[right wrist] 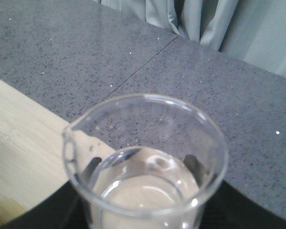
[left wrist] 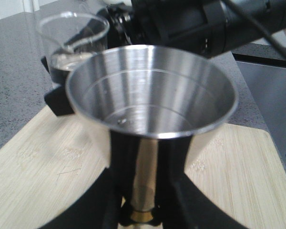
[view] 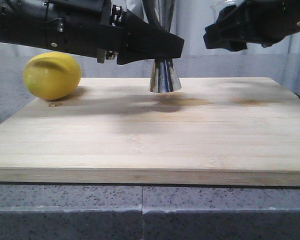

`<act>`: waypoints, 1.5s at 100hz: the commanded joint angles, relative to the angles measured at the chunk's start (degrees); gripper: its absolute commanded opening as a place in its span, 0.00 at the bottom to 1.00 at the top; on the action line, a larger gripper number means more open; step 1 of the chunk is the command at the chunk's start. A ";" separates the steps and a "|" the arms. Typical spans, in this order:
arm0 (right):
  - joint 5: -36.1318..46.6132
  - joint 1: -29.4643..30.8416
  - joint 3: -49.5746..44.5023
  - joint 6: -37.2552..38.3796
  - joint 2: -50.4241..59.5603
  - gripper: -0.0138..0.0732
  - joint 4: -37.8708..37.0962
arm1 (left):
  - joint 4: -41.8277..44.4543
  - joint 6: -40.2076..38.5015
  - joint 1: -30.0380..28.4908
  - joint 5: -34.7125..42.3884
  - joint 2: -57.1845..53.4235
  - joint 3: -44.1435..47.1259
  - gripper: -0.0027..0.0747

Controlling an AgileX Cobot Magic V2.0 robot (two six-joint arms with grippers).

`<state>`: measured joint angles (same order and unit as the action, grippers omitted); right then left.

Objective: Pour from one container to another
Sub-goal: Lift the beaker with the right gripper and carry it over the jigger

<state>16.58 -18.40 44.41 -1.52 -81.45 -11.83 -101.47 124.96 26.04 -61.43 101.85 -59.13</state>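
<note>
Front view, both arms raised, right tool (view: 225, 37) gripping beaker (view: 225, 6)

Soft, even daylight casts faint blurred shadows on the cutting board (view: 150, 135), glare streaks the steel cup (left wrist: 152, 90), and both wrist views look slightly soft.

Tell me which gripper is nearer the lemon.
Left. The left gripper hangs over the board's back, clamped on the steel cup a little right of the lemon; the right gripper, holding the beaker, is raised at the far right.
</note>
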 commanded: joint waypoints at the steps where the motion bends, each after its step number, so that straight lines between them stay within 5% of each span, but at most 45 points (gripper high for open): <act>1: 2.42 0.42 3.64 -0.35 3.58 0.52 -1.50 | -4.62 -0.24 0.56 -4.20 -2.30 -1.79 0.11; 68: -14.21 -5.73 13.23 -0.35 5.57 0.52 -14.92 | -4.62 -0.24 0.56 -4.20 -2.30 -1.79 0.11; 150: -22.24 -13.53 13.23 -0.35 12.45 0.52 -18.32 | -4.62 -0.24 0.56 -4.20 -2.30 -1.79 0.11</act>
<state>-8.75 -31.84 55.34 -1.67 -70.93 -29.11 -101.47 124.96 26.04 -61.45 101.85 -59.13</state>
